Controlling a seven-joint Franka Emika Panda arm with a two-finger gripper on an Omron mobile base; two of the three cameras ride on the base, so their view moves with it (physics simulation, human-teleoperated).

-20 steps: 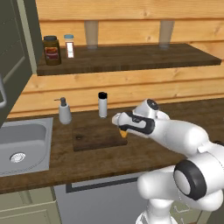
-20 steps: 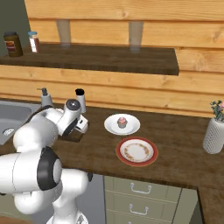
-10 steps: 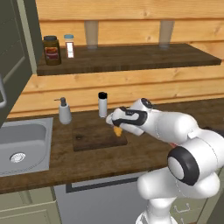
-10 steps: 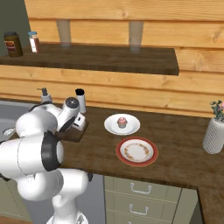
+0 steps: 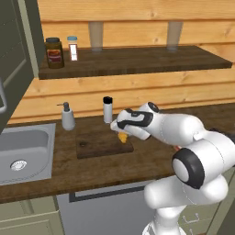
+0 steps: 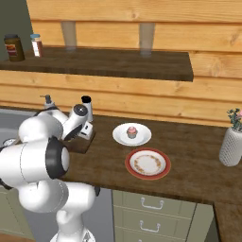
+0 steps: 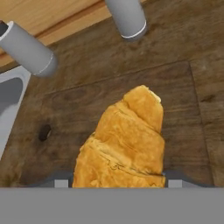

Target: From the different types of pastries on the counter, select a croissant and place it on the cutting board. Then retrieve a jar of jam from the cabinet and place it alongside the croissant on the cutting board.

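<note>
Croissant (image 7: 124, 142): golden, layered, oblong. It is hanging over the right part of the cutting board (image 5: 94, 143), held in the gripper (image 5: 121, 131); whether it is touching the wood cannot be told.

Gripper: the fingers are closing on the croissant's near end, which in the hand view is running down to the bottom edge; the tips themselves are hidden behind it.

Handling, as a judgement: it is likely behaving as a light, soft, flaky item. It is probably giving under pressure, so a gentle pinch across the thick middle is suiting it better than a grip on a tapered tip, which could crumble or slip.

Cutting board: lying on the counter (image 5: 151, 160) between the sink (image 5: 23, 151) and the robot's arm, with a soap dispenser (image 5: 68, 117) and a black-capped bottle (image 5: 108, 109) standing just behind it.

Other pastry: a pink cupcake (image 6: 132, 132) is sitting on a white plate (image 6: 120, 137); a red-rimmed plate (image 6: 148, 163) beside it is carrying nothing.

Jam jar: not identified here; a brown jar (image 5: 54, 53) and a white bottle (image 5: 72, 48) are standing on the shelf (image 5: 151, 62).
</note>
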